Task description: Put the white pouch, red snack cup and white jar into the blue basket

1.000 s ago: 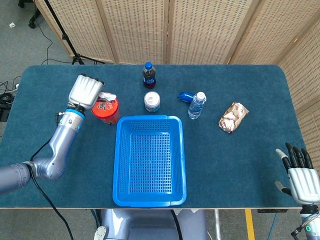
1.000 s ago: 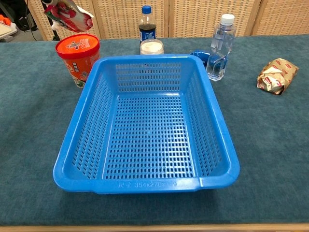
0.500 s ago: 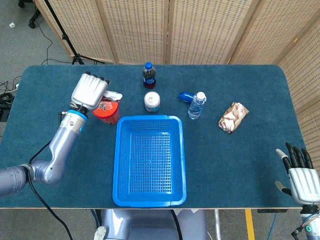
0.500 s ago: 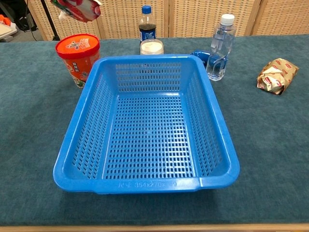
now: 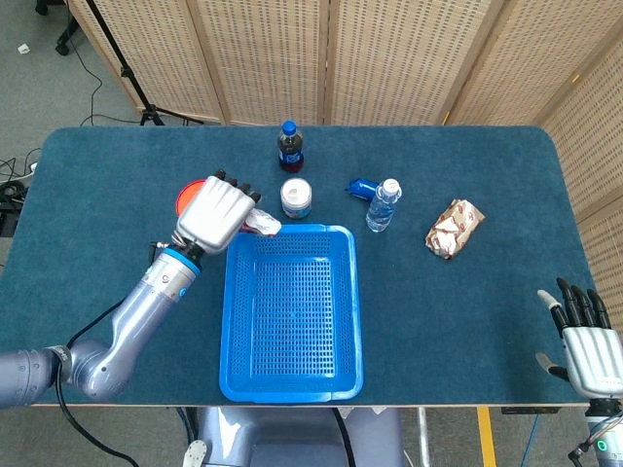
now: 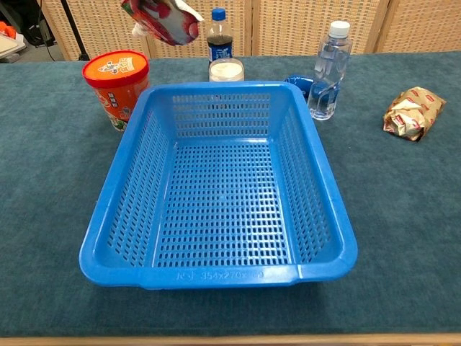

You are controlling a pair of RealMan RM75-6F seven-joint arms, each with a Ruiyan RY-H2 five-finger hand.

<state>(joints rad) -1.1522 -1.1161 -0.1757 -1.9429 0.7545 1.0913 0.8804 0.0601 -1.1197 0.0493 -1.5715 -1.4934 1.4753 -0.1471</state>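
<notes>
White pouch [image 6: 164, 19] gripped under curled fingers [image 5: 237, 188] of left hand [image 5: 214, 214], above blue basket [image 5: 292, 379] corner

The left hand [image 5: 216, 213], holding the white pouch [image 6: 164, 19], moves right from above the red cup [image 6: 115, 85] to the basket's [image 5: 292, 384] far left corner. In the head view the cup now shows only partly behind the hand.

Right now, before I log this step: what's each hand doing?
Left hand: holding the white pouch above the blue basket.
Right hand: open, holding nothing.
</notes>
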